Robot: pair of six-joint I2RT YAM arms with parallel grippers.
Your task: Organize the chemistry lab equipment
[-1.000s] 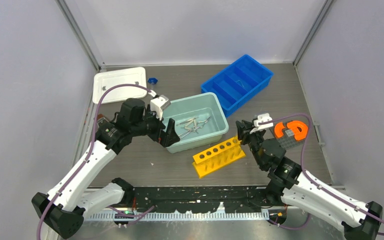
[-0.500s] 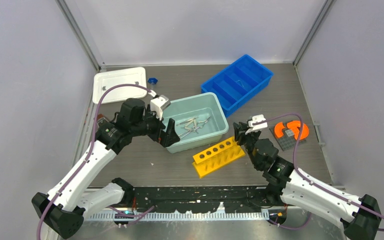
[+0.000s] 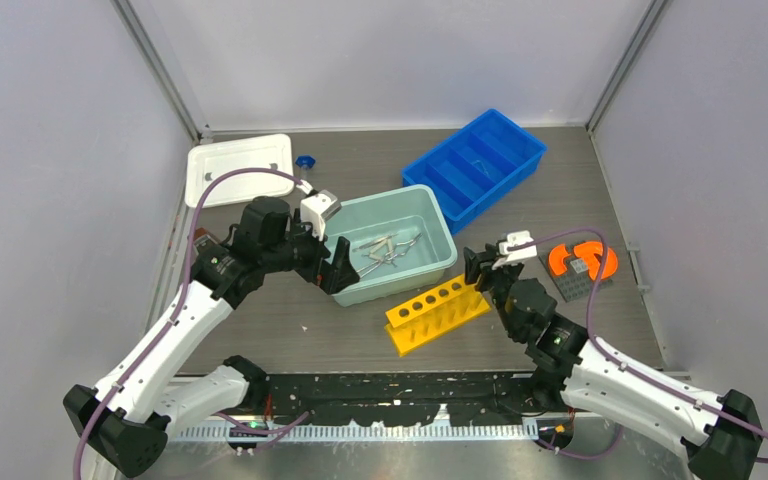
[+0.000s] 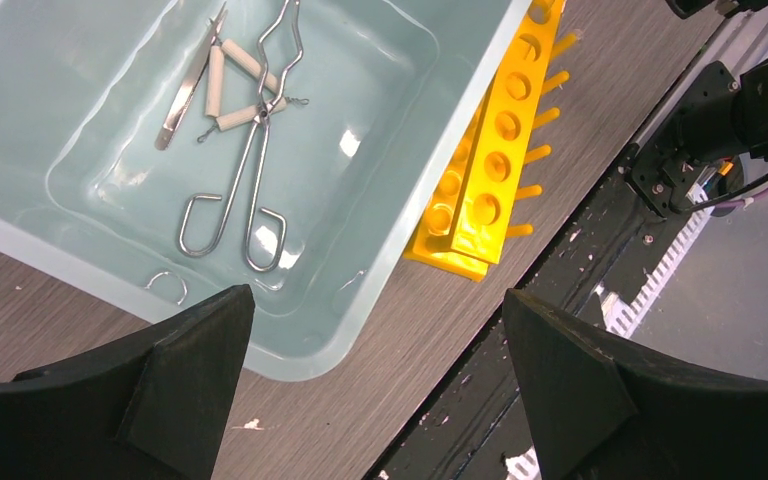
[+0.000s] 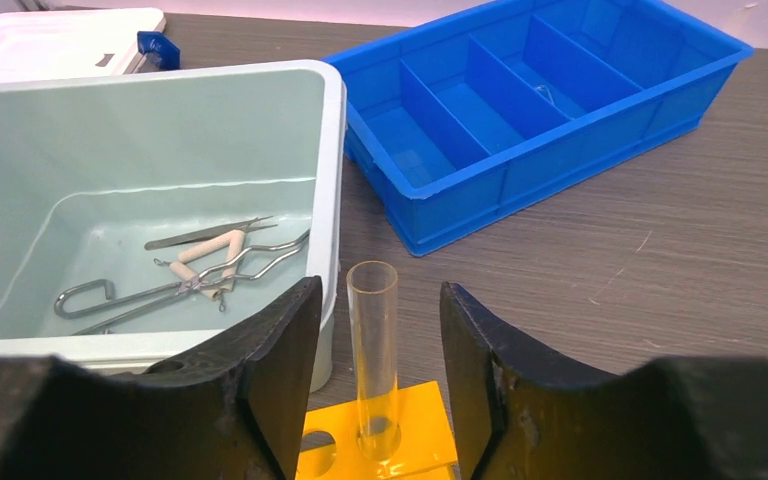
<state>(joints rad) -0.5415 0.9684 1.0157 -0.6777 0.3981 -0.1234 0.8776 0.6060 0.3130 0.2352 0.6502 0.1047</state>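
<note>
A slim clear tube [image 5: 372, 340] stands upright in the end hole of the yellow rack [image 3: 436, 312]. My right gripper [image 5: 380, 290] straddles it, open, with a gap between the tube and each finger. Silvery tongs [image 4: 250, 170], tweezers [image 4: 188, 85] and a wire triangle with white sleeves [image 4: 235, 85] lie in the pale teal tub [image 4: 360, 100]. My left gripper [image 4: 375, 295] hangs wide open and holds nothing, above the tub's near corner and the bare table. A blue cap [image 3: 305, 160] lies by the white lid.
A blue divided tray [image 3: 475, 165] stands at the back right, with a small wire piece [image 5: 545, 95] in one compartment. A white lid [image 3: 240, 168] lies at the back left. An orange part on a grey pad [image 3: 582, 260] sits right of my right arm.
My right arm shifted slightly left over the rack's end, and its jaws have spread apart off the clear tube. The left arm has not moved.
</note>
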